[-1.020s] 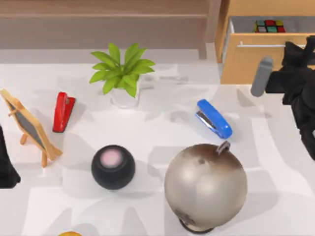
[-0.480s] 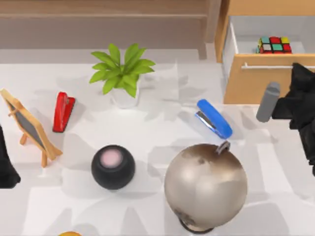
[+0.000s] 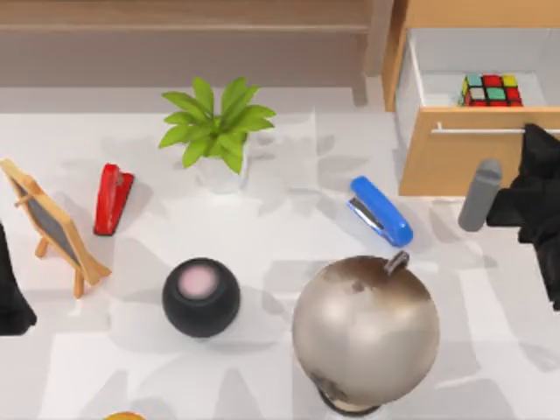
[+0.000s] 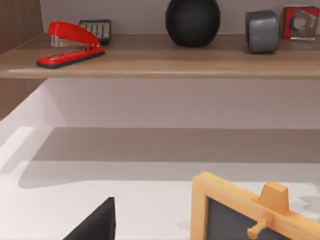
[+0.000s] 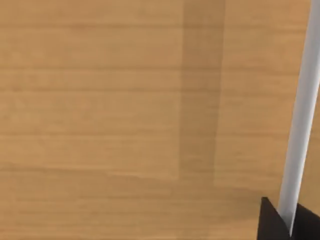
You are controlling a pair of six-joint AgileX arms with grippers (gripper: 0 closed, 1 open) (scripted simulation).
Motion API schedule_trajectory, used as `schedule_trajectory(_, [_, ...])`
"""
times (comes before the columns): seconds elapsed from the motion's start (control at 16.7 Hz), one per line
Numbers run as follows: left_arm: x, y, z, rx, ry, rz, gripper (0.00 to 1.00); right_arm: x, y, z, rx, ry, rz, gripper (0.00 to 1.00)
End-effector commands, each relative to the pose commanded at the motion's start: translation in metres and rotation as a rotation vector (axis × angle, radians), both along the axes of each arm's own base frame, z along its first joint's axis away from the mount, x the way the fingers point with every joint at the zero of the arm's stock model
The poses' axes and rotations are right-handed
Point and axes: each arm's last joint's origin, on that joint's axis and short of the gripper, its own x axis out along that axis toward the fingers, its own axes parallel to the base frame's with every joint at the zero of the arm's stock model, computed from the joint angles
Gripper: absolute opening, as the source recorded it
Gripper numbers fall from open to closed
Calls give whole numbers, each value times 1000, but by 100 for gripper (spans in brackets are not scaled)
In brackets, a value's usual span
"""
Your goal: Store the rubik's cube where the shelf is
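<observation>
While drawer (image 3: 477,162) stands pulled open at cabinet (image 3: 437,13), top view's right rear, rubik's cube (image 3: 491,90) sits inside it, against front panel; right gripper (image 5: 285,220) at bar handle (image 3: 490,130), dark fingers either side of bar in wrist view, seemingly clamped narrow on it; left arm (image 3: 10,293) parked at left edge, finger state unclear; step in hand, I judge: opening drawer; next: release handle, lift over panel, grasp cube, carry leftward to wooden shelf (image 3: 184,44) along rear.
</observation>
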Motion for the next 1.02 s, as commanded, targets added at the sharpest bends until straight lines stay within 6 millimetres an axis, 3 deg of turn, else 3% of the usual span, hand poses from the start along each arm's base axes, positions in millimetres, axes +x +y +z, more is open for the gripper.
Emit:
schedule_trajectory(0.3, [0, 0, 0, 0, 0, 0, 100, -42, 0, 1, 2, 1, 4, 0])
schedule_trajectory(0.54, [0, 0, 0, 0, 0, 0, 100, -45, 0, 1, 3, -1, 4, 0])
schedule_trajectory(1.02, [0, 0, 0, 0, 0, 0, 100, -45, 0, 1, 3, -1, 4, 60])
